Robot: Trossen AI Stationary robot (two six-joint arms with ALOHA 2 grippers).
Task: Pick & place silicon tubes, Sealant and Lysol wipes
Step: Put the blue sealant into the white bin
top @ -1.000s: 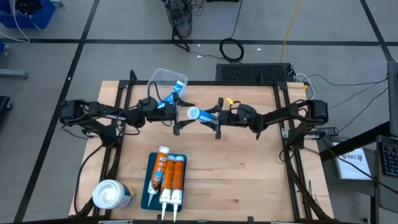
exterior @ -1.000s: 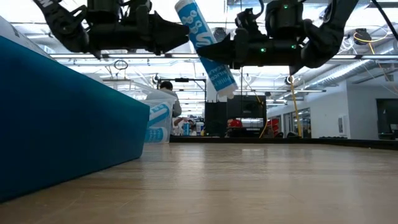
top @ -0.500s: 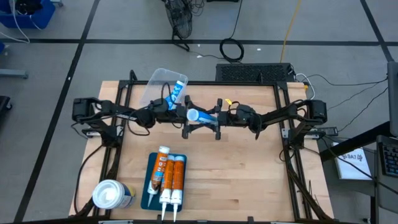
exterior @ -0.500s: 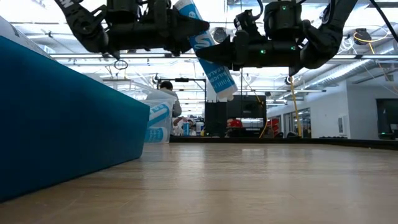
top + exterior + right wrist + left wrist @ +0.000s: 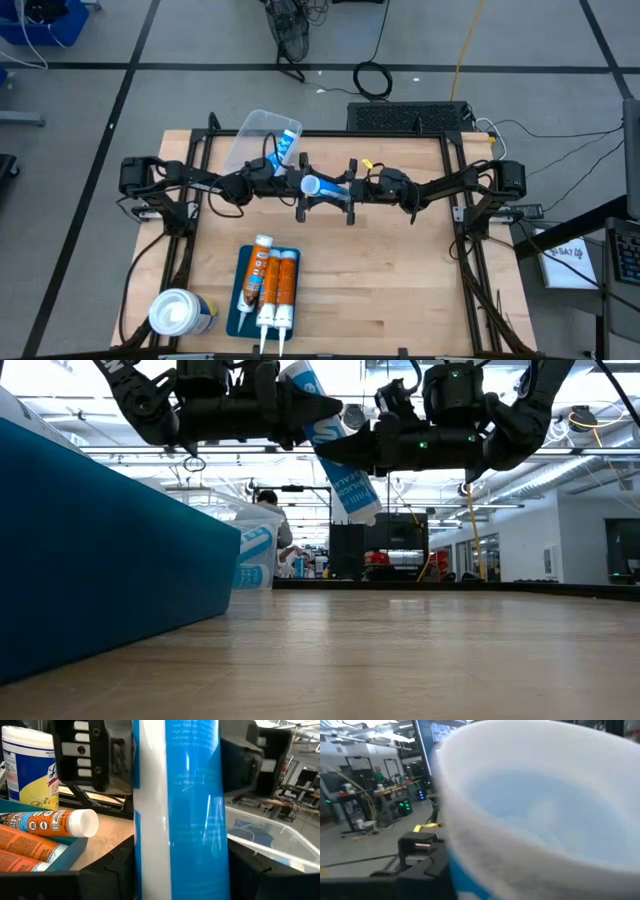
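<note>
Right now, mid-air handover pose.
Right jaws: clenched on the sealant tube (image 5: 322, 185), gripping its lower half, up over the middle of the tabletop (image 5: 400, 290).
Left jaws: right at the tube's upper white end, either side of it; clamped or only closing, cannot tell.
Tube axis: roughly left-right across the tabletop in the high view; tilted in the low view (image 5: 340, 460), high end toward the left arm (image 5: 190, 180), low end under the right arm (image 5: 440, 185).
Key relation: tube spans between both arms; probably a pass to the left.
Likely drop spot: clear bin (image 5: 250, 135) at the back left, just behind the left jaws, one blue tube already inside.
Farther out: blue tray (image 5: 236, 300) at the front with orange tubes (image 5: 275, 285); Lysol wipes (image 5: 180, 313) upright at the front-left corner, well apart.
In the way: nothing seen between tube and bin.
</note>
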